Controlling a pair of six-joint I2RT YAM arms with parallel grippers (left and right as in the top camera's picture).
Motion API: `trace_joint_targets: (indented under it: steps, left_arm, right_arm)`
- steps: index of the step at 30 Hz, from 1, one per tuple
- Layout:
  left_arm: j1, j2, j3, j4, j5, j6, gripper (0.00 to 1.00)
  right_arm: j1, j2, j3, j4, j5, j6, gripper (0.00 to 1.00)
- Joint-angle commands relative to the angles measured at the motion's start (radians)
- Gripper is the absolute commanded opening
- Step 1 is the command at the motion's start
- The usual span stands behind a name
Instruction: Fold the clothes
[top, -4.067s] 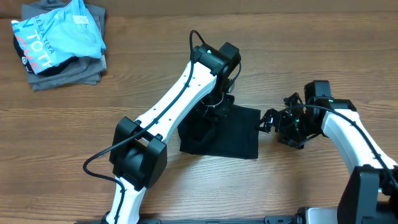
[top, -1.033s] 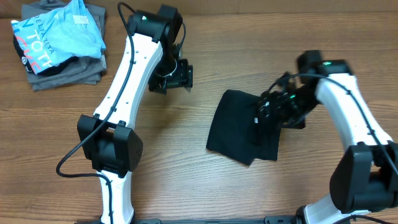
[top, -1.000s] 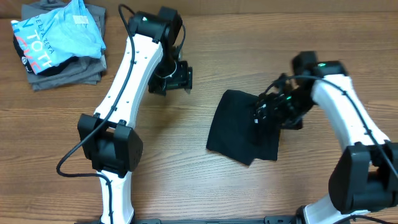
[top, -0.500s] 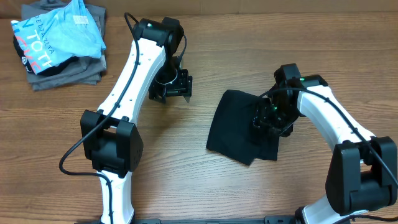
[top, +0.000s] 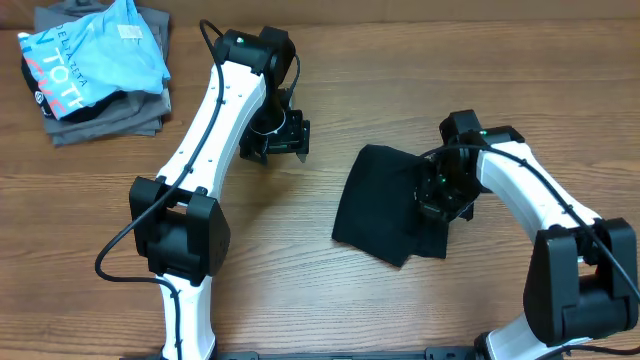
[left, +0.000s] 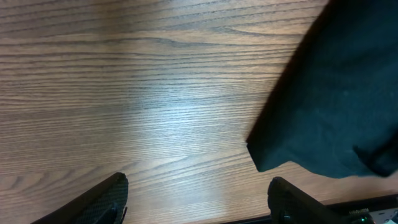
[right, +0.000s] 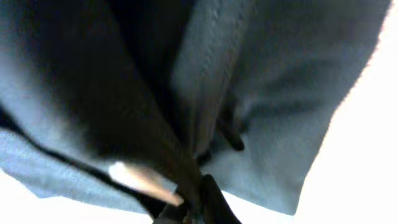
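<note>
The clothes, a black T-shirt (top: 375, 205), lie folded into a tilted rectangle right of the table's middle. My right gripper (top: 437, 190) sits on the shirt's right part and is shut on a pinch of its fabric. The right wrist view is filled with bunched dark cloth (right: 280, 93), and the closed jaws (right: 199, 205) bite into a fold. My left gripper (top: 280, 140) hovers open over bare wood left of the shirt, nothing between its fingers. In the left wrist view the shirt's edge (left: 336, 93) lies to the right of that gripper (left: 199, 186).
A pile of folded grey garments (top: 130, 110) topped by a light blue lettered shirt (top: 95, 60) sits in the far left corner. The wooden table (top: 300, 270) shows between the arms and along the front.
My right gripper stayed at the shirt's right part and closed on the fabric. The left arm shifted only slightly and is now open.
</note>
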Motion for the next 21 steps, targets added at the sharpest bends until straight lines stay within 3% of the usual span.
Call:
trace_joint_targets:
  steps: [1,11,21]
  left_arm:
    - [-0.008,-0.024,-0.013,0.013,-0.002,0.019,0.64]
    - [-0.008,-0.023,-0.018,0.021,-0.003,0.024,0.70]
    - [-0.008,-0.023,-0.018,0.025,-0.003,0.027,0.70]
  right_arm:
    - [0.000,-0.029,0.116,-0.063,0.055,0.002,0.04]
    - [-0.003,-0.030,0.203,-0.203,0.161,0.002,0.04]
    - [-0.065,-0.029,0.180,-0.190,0.348,0.084,0.04]
